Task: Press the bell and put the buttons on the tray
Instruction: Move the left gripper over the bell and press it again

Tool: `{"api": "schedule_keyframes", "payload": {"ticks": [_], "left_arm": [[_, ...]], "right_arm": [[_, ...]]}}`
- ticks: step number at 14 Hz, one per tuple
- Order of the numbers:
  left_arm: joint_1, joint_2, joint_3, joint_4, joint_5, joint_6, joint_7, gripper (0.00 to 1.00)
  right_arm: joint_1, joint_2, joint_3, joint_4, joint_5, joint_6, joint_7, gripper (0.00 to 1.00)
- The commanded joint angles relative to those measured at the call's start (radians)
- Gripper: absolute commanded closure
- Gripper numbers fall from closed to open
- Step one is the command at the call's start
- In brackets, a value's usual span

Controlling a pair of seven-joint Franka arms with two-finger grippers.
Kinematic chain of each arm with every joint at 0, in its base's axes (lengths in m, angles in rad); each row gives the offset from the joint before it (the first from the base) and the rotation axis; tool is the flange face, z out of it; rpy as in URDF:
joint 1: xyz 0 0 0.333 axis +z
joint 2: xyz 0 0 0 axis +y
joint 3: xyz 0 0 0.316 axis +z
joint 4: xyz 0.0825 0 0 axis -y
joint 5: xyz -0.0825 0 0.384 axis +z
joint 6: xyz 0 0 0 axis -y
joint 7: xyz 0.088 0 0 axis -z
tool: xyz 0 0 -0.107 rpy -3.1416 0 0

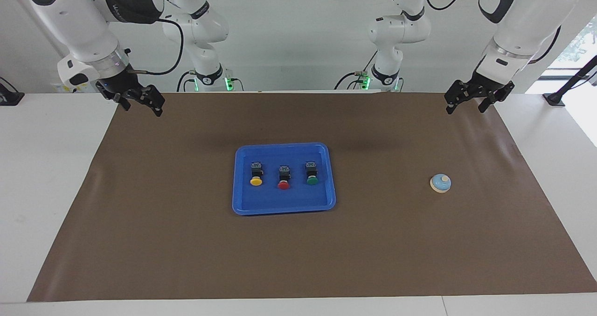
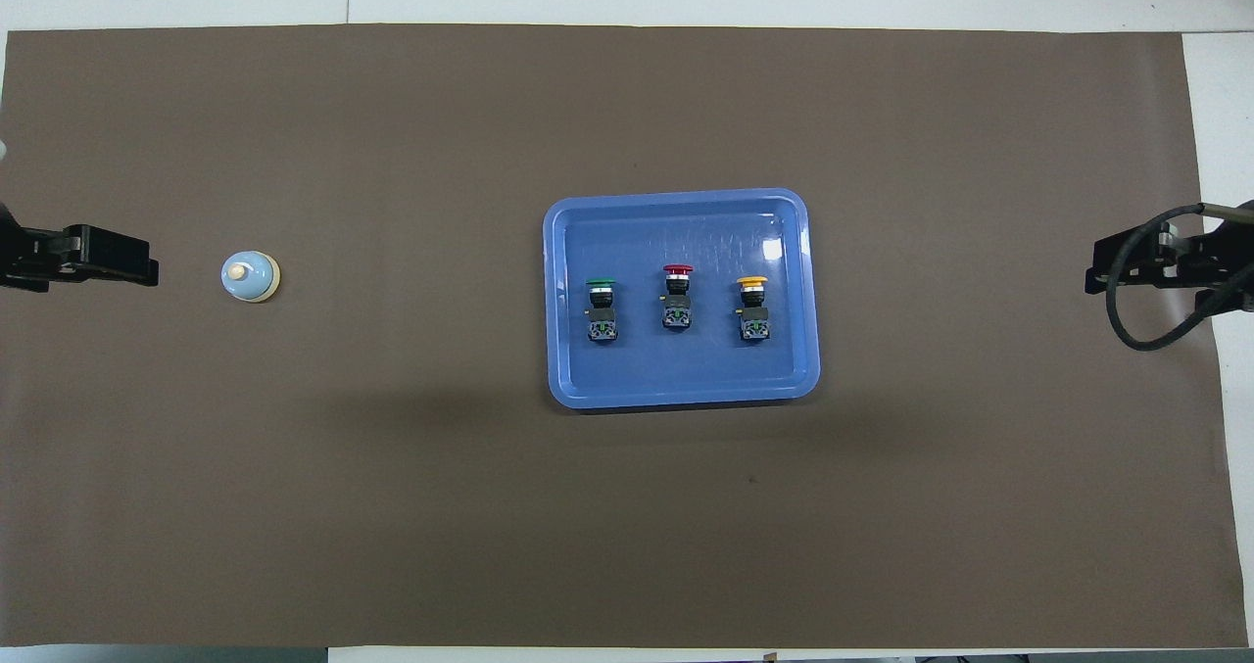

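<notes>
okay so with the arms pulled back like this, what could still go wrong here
1. The three buttons lie loose in the tray, so a bump to the tray could scatter them.
2. The bell sits unfixed on the mat; an off-centre press by the left claw might skid it.
3. The right claw trails a cable that could snag.
</notes>
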Motion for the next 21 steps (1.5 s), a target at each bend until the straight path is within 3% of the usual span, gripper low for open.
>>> {"api": "schedule_keyframes", "payload": {"ticks": [1, 2, 6, 9, 20, 21], "left_arm": [[0.056, -0.018, -0.001, -0.185, 0.007, 0.198, 0.042, 0.68], [0.070, 0.000, -0.003, -0.205, 0.007, 0.241, 0.044, 1.00], [0.069, 0.188, -0.003, -0.204, 0.015, 0.456, 0.061, 1.00], [0.071, 0.267, -0.003, -0.209, 0.013, 0.557, 0.064, 1.00], [0.087, 0.279, -0.003, -0.298, 0.015, 0.628, 0.075, 1.00], [0.087, 0.287, -0.003, -0.343, 0.013, 0.681, 0.075, 1.00]], "right_arm": [[-0.009, -0.001, 0.014, 0.011, -0.028, 0.001, -0.049, 0.00], [-0.007, 0.001, 0.015, 0.020, -0.027, 0.001, -0.052, 0.00], [-0.007, 0.008, 0.018, 0.032, -0.016, 0.001, -0.127, 0.00], [-0.010, 0.010, 0.018, 0.032, -0.014, 0.001, -0.183, 0.00], [-0.007, 0.001, 0.020, 0.015, -0.014, -0.002, -0.207, 0.00], [-0.007, 0.001, 0.020, 0.015, -0.014, -0.002, -0.206, 0.00]]}}
